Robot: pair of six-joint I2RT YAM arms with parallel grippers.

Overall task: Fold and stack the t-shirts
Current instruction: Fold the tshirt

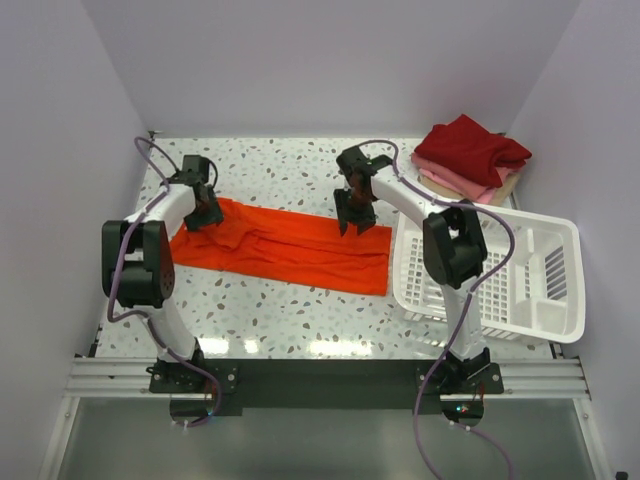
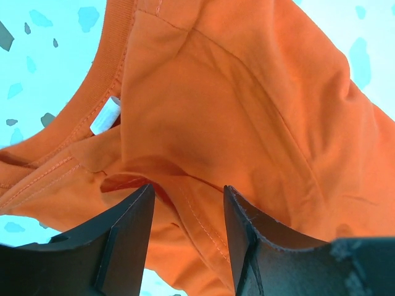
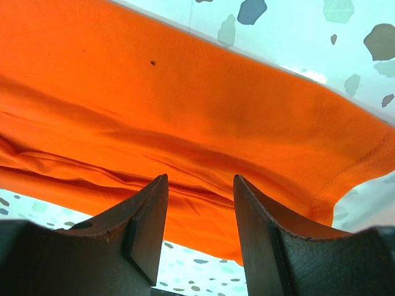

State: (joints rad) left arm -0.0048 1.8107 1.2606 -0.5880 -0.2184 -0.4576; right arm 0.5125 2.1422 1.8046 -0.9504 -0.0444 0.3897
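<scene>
A bright orange-red t-shirt [image 1: 285, 248] lies folded into a long band across the middle of the table. My left gripper [image 1: 205, 213] hovers over its left end, by the collar [image 2: 114, 68] and a small white tag [image 2: 105, 116]. In the left wrist view the left gripper [image 2: 187, 188] stands open, and a stitched fold of the cloth runs loose between the fingers [image 2: 133, 228]. My right gripper [image 1: 352, 218] is over the shirt's far right edge. In its wrist view the right gripper [image 3: 200, 179] is open just above the cloth [image 3: 185, 111]. Folded t-shirts [image 1: 470, 155] are stacked at the back right, dark red on top of pink and beige.
A white plastic lattice basket [image 1: 500, 285] sits at the right, close to the orange shirt's right end and the right arm. White walls close in the speckled table [image 1: 290, 175] at the back and both sides.
</scene>
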